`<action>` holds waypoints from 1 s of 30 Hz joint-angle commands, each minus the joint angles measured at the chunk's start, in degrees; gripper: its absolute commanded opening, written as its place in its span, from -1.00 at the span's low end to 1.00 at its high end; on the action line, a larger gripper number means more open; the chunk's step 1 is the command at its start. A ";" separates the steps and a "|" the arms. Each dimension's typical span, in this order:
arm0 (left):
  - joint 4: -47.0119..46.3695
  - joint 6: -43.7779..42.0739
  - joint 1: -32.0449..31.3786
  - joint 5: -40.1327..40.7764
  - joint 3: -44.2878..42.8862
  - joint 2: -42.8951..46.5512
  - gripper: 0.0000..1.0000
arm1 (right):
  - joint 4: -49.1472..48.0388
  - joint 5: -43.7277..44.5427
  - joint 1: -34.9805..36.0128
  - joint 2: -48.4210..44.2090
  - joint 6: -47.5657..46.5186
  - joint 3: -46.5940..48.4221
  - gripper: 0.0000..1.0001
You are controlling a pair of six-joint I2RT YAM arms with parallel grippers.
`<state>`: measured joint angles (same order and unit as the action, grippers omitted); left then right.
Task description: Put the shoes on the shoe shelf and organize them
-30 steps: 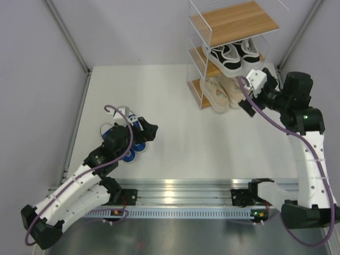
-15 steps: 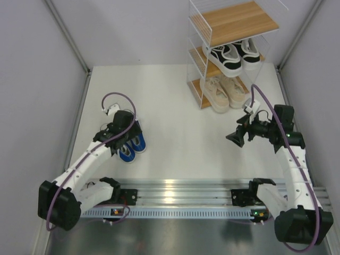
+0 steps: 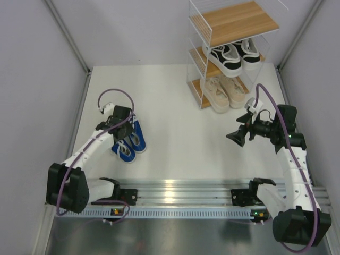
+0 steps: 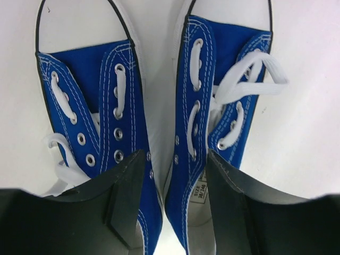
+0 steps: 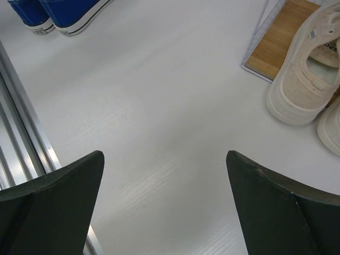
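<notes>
Two blue sneakers (image 3: 128, 142) lie side by side on the left of the white bench (image 3: 180, 127), well apart from the shoe shelf (image 3: 234, 24). The left end effector (image 4: 175, 159) sits low over them, one finger over each shoe's opening, with the shoes' neighbouring inner walls between the fingers. It is closing but not yet clamped on them. The right end effector (image 3: 235, 136) hovers with its fingers spread wide above bare bench near the shelf. Black sneakers (image 3: 232, 54) sit on the middle tier and beige sneakers (image 3: 226, 91) on the bottom.
</notes>
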<state>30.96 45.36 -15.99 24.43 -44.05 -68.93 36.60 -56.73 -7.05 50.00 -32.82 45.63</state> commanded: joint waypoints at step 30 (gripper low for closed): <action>-16.10 16.94 -23.35 -25.94 -3.67 2.14 -1.00 | 37.25 -3.25 27.49 13.19 -51.41 18.96 0.77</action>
<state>21.26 55.86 -34.00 -3.81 -44.23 -66.28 72.93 -64.03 13.67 62.54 -82.91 58.26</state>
